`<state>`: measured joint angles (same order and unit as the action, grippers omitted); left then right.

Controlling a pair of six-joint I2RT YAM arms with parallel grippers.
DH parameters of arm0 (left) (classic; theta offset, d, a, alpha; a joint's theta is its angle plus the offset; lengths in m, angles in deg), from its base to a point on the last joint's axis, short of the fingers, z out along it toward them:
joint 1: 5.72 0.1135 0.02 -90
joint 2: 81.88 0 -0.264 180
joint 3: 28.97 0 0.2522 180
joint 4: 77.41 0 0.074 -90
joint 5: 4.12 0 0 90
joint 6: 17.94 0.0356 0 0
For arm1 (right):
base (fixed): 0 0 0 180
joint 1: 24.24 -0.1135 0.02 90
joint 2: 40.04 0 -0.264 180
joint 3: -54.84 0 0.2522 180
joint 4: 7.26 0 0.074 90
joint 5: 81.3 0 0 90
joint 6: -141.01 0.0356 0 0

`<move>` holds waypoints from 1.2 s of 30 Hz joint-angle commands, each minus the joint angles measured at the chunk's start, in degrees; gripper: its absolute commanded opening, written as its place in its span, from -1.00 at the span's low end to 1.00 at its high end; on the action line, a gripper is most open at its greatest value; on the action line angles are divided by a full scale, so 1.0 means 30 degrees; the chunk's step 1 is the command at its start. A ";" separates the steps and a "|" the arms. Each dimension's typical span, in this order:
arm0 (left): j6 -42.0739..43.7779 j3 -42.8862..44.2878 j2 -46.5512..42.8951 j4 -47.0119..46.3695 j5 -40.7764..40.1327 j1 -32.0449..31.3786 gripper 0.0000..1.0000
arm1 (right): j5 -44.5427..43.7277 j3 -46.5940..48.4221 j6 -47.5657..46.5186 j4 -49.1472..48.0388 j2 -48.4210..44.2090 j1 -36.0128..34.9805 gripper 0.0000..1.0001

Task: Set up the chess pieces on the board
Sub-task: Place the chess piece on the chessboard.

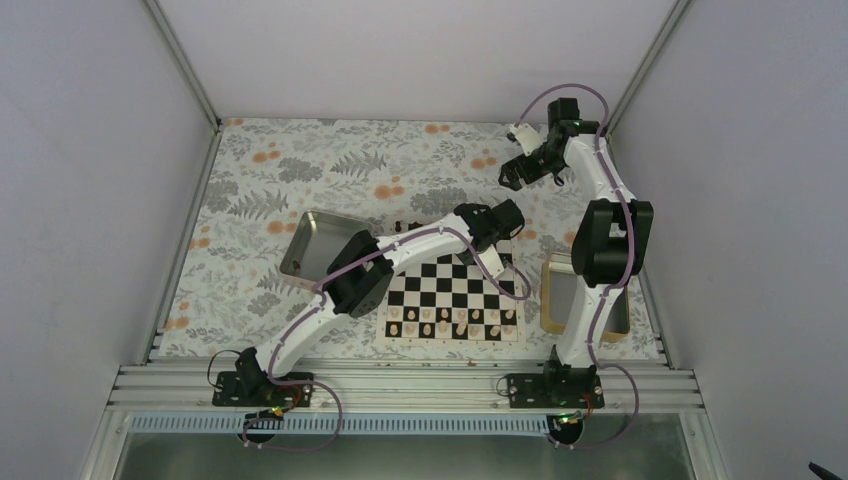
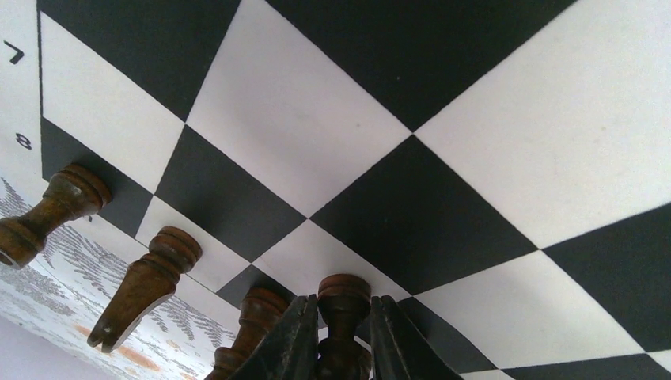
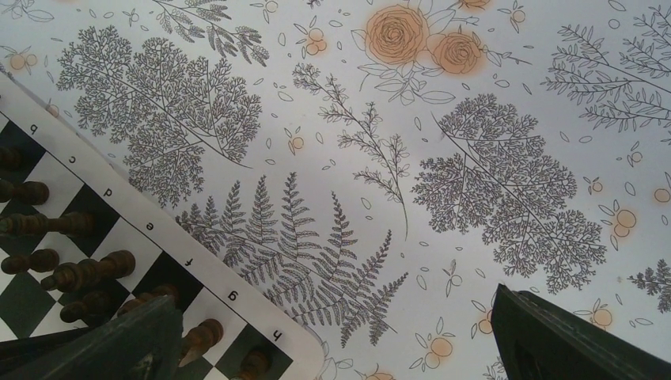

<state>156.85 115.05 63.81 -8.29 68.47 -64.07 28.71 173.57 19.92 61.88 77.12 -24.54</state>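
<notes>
One board (image 1: 455,292), two arms (image 1: 400,245)

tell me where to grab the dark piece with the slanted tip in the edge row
Probably its broad upper body, below the slanted tip, coming straight down. The dark piece stands upright in the row at the edge of the board, with dark neighbours either side, so pinch it across the row, not between pieces.
</notes>
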 commanded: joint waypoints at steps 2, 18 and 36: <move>-0.0140 0.0526 0.0100 0.0300 -0.0359 -0.0124 -0.62 | 0.0579 0.0343 -0.0229 0.0265 -0.0759 0.0013 1.00; -0.0065 0.1110 -0.0011 0.0431 -0.0372 -0.0272 -0.62 | 0.0584 0.0269 -0.0352 0.0351 -0.0714 -0.0076 1.00; -0.1720 0.3225 -0.1122 0.4073 -0.0991 -0.0398 -0.59 | 0.0480 0.0508 -0.0220 0.0386 -0.0755 -0.0298 1.00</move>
<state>153.95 121.51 63.79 -1.01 67.32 -64.86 29.21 173.57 19.38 62.55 77.12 -24.95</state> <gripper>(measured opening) 0.198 0.996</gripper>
